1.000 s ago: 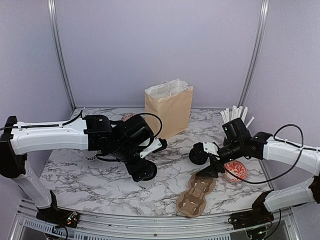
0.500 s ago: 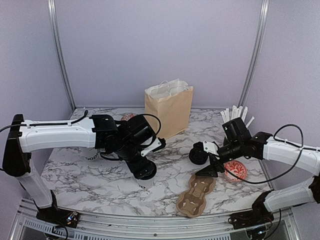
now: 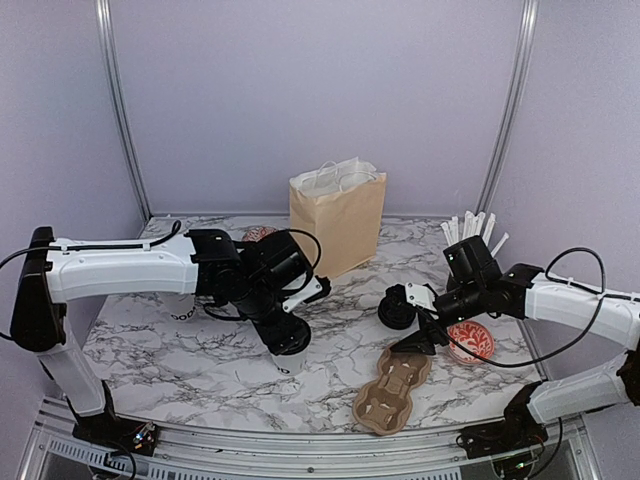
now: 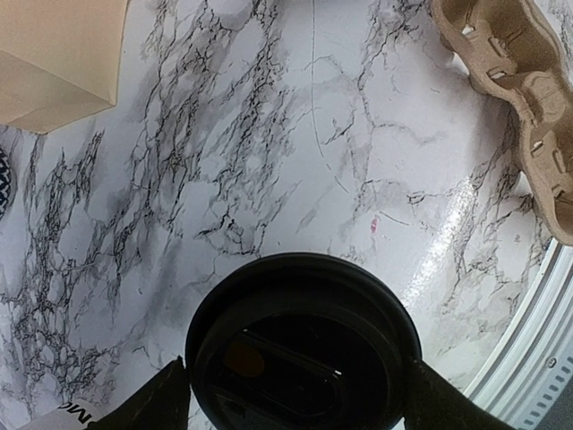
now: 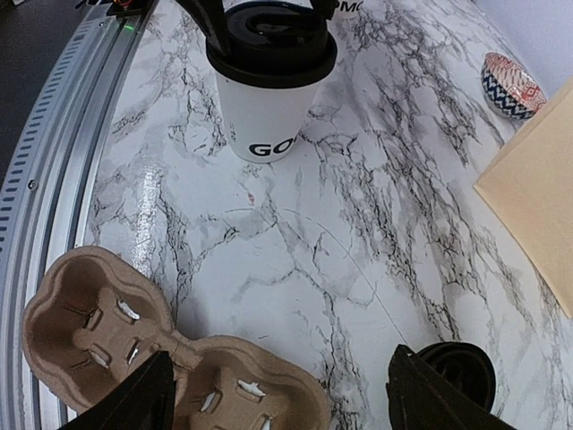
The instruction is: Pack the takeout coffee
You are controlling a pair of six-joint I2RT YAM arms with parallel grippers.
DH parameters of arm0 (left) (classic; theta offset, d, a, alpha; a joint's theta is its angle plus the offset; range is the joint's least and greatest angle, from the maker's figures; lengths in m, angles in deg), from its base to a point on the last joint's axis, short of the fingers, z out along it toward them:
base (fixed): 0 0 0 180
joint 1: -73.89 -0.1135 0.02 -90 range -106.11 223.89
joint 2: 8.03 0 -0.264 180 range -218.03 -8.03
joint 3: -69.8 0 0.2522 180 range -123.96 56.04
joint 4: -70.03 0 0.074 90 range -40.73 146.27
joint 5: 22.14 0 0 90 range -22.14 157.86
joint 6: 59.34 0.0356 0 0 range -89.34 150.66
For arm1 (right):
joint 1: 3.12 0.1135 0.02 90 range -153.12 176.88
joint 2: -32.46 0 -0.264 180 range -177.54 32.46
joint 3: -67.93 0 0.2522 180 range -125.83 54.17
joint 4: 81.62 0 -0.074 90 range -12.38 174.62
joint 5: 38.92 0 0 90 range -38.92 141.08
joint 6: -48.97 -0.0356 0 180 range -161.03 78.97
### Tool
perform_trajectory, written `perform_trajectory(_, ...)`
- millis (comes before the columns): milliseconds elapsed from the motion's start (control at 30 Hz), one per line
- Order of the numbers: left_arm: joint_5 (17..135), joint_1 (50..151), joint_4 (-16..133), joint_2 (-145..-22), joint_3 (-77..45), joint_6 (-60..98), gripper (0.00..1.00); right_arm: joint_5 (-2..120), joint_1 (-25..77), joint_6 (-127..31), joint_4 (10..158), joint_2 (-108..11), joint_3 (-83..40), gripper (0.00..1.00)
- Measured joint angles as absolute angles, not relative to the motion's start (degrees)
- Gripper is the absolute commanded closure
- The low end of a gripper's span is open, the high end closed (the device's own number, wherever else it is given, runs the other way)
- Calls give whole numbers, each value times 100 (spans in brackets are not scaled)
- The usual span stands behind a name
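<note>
One takeout coffee (image 5: 264,116), a white cup with a black lid (image 4: 304,349), stands on the marble near the table's front. My left gripper (image 4: 300,394) is over it and open. Its fingers (image 4: 166,399) flank the lid, close against the rim on both sides. Loose black lids lie right of centre, showing just behind my right finger. My right gripper (image 5: 286,403) hangs open over the back end of the brown cup carrier (image 5: 98,331), beside the black lids, with nothing between its fingers.
A brown paper bag (image 3: 338,220) stands open at the back centre. A red-patterned bowl (image 3: 470,342) lies under my right arm, another bowl (image 5: 508,85) sits left of the bag. A cup of white sticks (image 3: 468,232) stands at the back right. The metal table rail (image 5: 63,161) runs along the front.
My left arm has shifted slightly and its jaws have narrowed around the front cup's lid. The right arm and the cups have not moved.
</note>
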State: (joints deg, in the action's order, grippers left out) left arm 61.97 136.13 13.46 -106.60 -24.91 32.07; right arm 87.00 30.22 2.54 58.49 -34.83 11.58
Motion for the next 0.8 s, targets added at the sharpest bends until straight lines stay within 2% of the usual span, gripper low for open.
perform_trajectory(233, 6131, 13206, 1342, -10609, -2528, 3174, 21, 8700, 3022, 254, 5849, -3518, 1158, 21)
perform_trajectory(633, 6105, 11442, 1322, -10550, -3208, 3303, 23, 8696, 3020, 254, 5847, -3583, 1158, 21)
perform_trajectory(800, 6310, 11394, 1348, -10727, -3219, 3141, 16, 8672, 3018, 254, 5849, -3583, 1158, 21)
